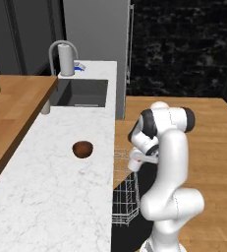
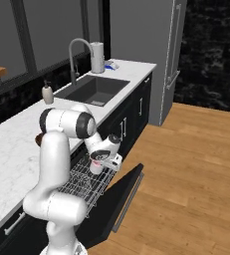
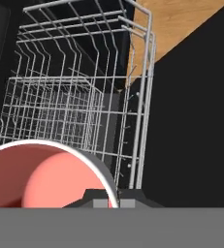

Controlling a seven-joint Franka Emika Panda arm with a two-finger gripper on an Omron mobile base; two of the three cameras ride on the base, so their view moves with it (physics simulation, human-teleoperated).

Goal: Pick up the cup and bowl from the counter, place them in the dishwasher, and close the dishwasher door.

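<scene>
My gripper (image 2: 97, 164) is shut on the rim of the cup (image 2: 95, 167), white with a pinkish-red inside, and holds it just above the dishwasher's white wire rack (image 2: 81, 187). In the hand view the cup (image 3: 40, 174) sits at the lower left, its wall pinched at the gripper (image 3: 107, 202), with the rack (image 3: 70, 101) below it. The dishwasher door (image 2: 120, 195) hangs open, flat and black, beside the rack. The dark reddish-brown bowl (image 1: 83, 149) rests on the white marble counter (image 1: 46, 197), left of the arm.
A dark sink (image 1: 80, 93) with a curved faucet (image 1: 61, 47) and a tall white cylinder (image 1: 66, 59) lies at the counter's far end. A brown wooden board (image 1: 12, 103) borders the counter's left. Wooden floor (image 2: 186, 174) spreads to the right of the door.
</scene>
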